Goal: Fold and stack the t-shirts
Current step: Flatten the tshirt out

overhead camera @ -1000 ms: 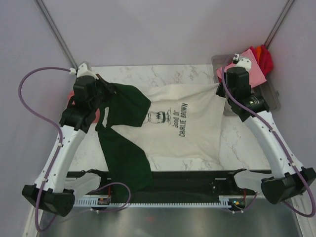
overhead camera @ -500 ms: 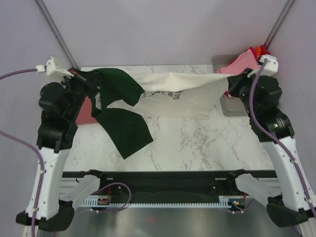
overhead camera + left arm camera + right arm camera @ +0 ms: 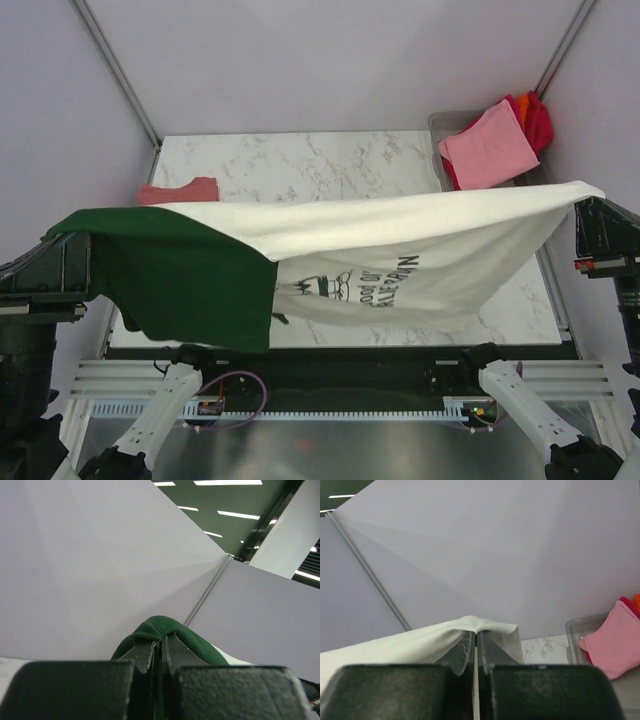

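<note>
My left fingers (image 3: pixel 146 656) clamp the dark green sleeve part (image 3: pixel 180 280), my right fingers (image 3: pixel 463 652) the cream body, of one t-shirt (image 3: pixel 420 235) hanging across mid-frame above the tabletop (image 3: pixel 300 165). Spreading step; next, probably lay it flat.

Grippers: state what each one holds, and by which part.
Left gripper: dark green sleeve part of the cream-white t-shirt, by a folded edge. Right gripper: the same cream-white t-shirt, by its outer corner.

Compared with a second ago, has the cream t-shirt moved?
Yes. The cream t-shirt has risen higher above the marble table and now hangs stretched in the air over the table's near edge.
</note>
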Available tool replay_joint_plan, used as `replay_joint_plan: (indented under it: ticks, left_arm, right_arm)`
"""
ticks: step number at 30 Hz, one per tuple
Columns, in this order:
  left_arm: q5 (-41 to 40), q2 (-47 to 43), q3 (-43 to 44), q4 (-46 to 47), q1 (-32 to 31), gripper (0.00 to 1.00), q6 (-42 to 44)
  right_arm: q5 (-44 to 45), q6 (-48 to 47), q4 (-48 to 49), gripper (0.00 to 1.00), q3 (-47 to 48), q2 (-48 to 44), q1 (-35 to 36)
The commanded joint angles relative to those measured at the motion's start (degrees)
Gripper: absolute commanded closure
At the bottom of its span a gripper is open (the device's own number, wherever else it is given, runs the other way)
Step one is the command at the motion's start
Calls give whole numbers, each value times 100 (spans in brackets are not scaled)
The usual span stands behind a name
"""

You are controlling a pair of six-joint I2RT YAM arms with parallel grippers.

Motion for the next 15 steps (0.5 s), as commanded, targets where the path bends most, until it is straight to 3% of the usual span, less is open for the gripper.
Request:
replay_joint_plan:
  ticks: [1,4,9,15]
  left_arm:
    - [77,207,119,-236,14,98,-214]
    - [60,409,-318,-201,14,98,-372]
    - [-353,856,-1970,254,14,98,-513]
    - [-853,1691,-4044,2045,14,98,-891]
  right_arm:
    - [142,-110,-358,100,387,196,-12]
    - [379,-93,-402,100,230,425,-21]
    - [827,118,-71,100,-1042,1206,-21]
    - [1451,425,1327,100,-2757,2322,-30]
